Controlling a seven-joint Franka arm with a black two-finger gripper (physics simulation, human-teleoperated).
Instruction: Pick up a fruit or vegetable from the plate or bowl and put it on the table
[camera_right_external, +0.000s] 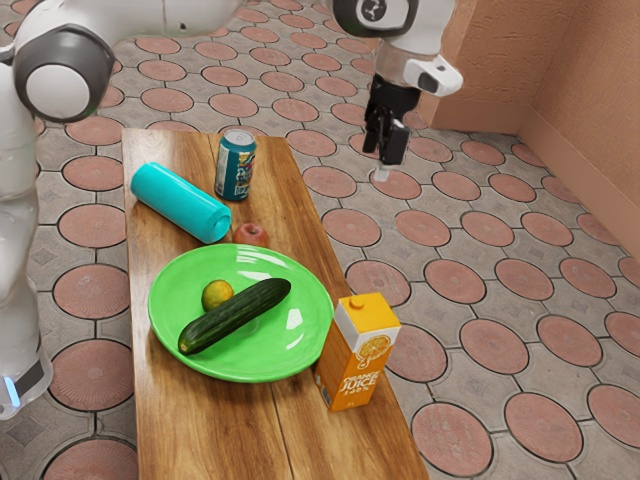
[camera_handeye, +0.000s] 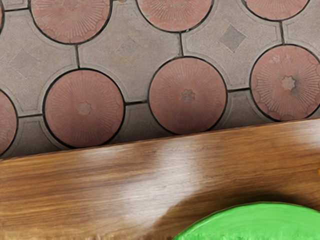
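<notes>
And here we are at the long wooden table (camera_right_external: 160, 400), with the black two-finger gripper (camera_right_external: 385, 158) up in the air, out past the table's edge in the exterior view and well apart from the food. How far open is it? I can't tell from this angle, but there is nothing to be seen in its grip.

Down on the wide, round, glossy green plate (camera_right_external: 215, 367), two candidates: a long dark-green cucumber (camera_right_external: 235, 315) lying right across it, and a small round yellow-green fruit (camera_right_external: 217, 293) tucked close in beside it. Both are on the plate!

Over on the wood, just beyond the plate's rim, sits a small reddish round fruit (camera_right_external: 251, 234). Near that, a smooth cyan cylinder (camera_right_external: 180, 202) lies on its side, and a teal patterned drink can (camera_right_external: 235, 165) stands upright beside it. At the other side of the plate, close by the rim, there's the orange-and-white juice carton (camera_right_external: 358, 352), upright.

To the wrist view now: patterned floor tiles (camera_handeye: 187, 95), the table's edge, and a curved piece of the plate.
</notes>
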